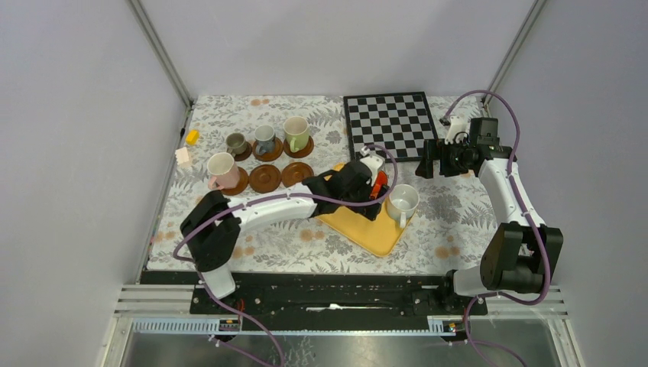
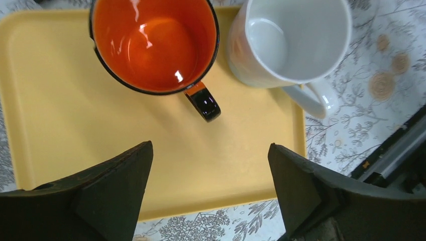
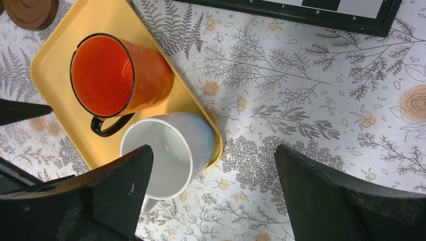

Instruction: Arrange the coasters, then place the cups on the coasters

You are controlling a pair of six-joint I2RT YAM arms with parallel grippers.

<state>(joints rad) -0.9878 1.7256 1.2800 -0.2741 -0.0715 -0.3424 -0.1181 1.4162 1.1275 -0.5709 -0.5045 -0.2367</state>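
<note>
Coasters (image 1: pixel 265 178): six brown discs in two rows of three, left of centre on the table (image 1: pixel 458 222).
Back row: grey-brown cup (image 1: pixel 237 143), blue-grey cup (image 1: pixel 264 140) and green cup (image 1: pixel 296 133), one on each disc.
Front row: pink cup (image 1: pixel 221 171) on the left disc; middle and right discs bare.
Tray (image 2: pixel 60 110): yellow, centre of the top view, right of the coasters.
Orange cup (image 2: pixel 150 42): upright on the tray, black handle.
White cup (image 2: pixel 291 40): upright at the tray's corner, just beside the orange cup.
Left jaws: wide apart, holding nothing, over the tray near the orange cup's handle.
Right jaws: wide apart, empty, above the table right of the tray.
Chessboard (image 1: pixel 390 125): upper centre-right, behind the tray.
Blocks: one yellow (image 1: pixel 192 137), one pale (image 1: pixel 183 157), at the table's left edge.
</note>
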